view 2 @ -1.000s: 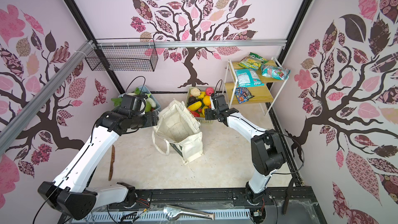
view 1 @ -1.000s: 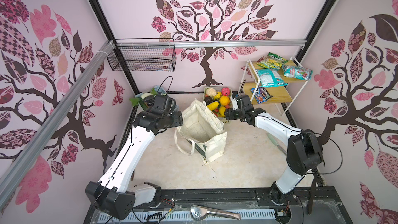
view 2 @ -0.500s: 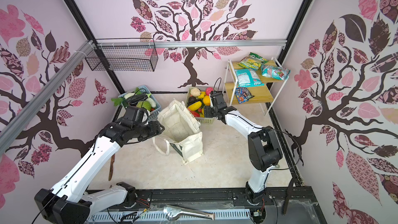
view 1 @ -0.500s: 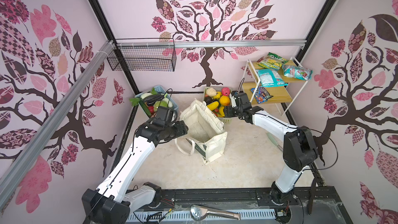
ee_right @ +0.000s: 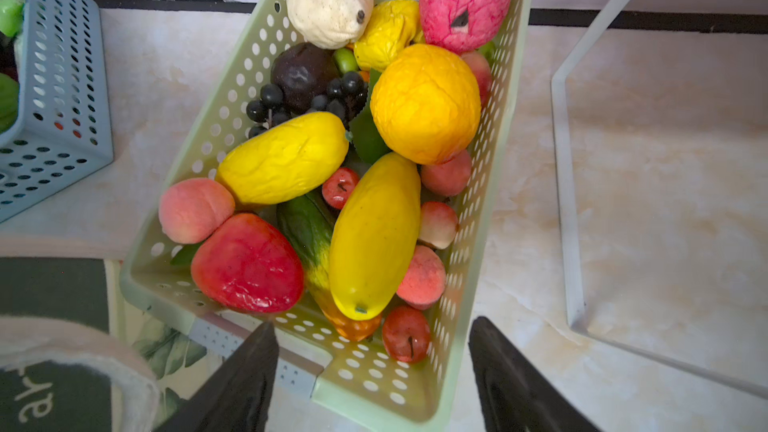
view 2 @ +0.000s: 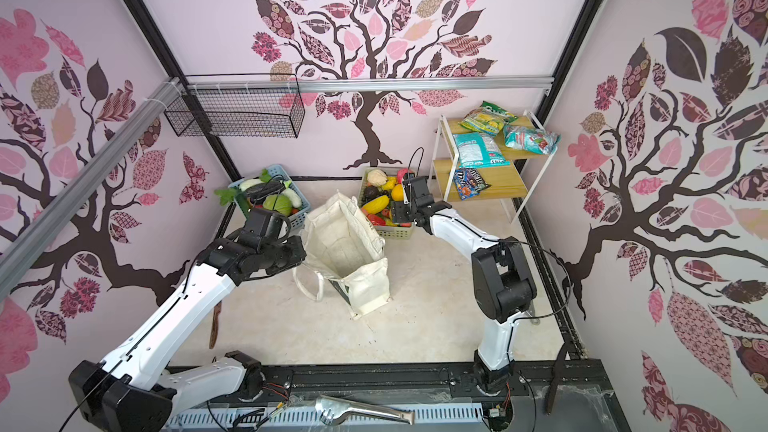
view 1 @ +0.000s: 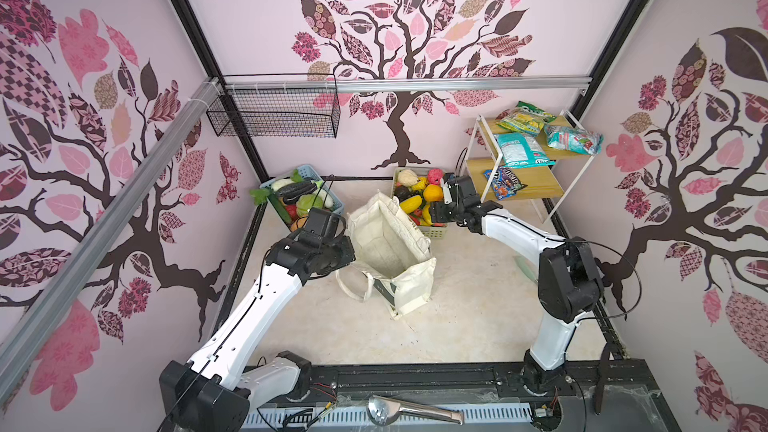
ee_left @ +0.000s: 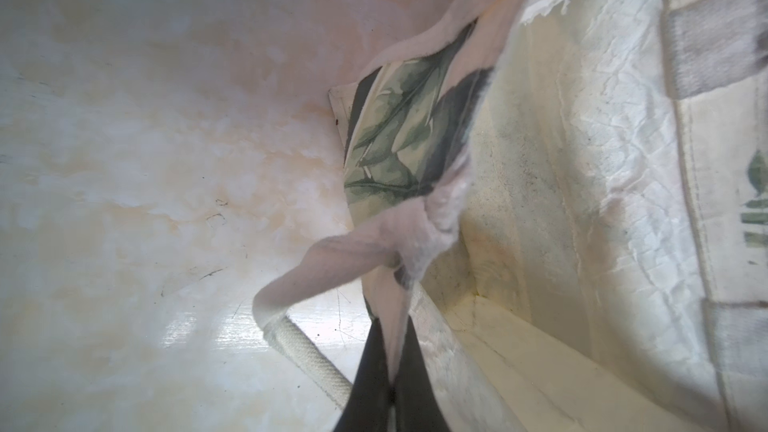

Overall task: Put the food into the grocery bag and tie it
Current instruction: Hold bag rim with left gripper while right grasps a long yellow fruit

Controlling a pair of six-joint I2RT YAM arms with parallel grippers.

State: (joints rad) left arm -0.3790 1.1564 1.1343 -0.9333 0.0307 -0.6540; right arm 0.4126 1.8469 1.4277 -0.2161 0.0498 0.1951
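The left gripper [ee_left: 390, 367], clamped shut on the rim of the boxy cream canvas grocery bag [view 1: 388, 243] beside it, could tug the bag over, while the right gripper [ee_right: 372, 326], wide open and empty above the heaped plastic toy food [ee_right: 424, 101], may fumble the slick yellow oblong fruit [ee_right: 374, 234] nearest its fingertips.

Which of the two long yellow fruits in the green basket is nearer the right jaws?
The yellow fruit beside the big red fruit; its stem end points at the jaws of the right gripper; the other lies by the black grapes.
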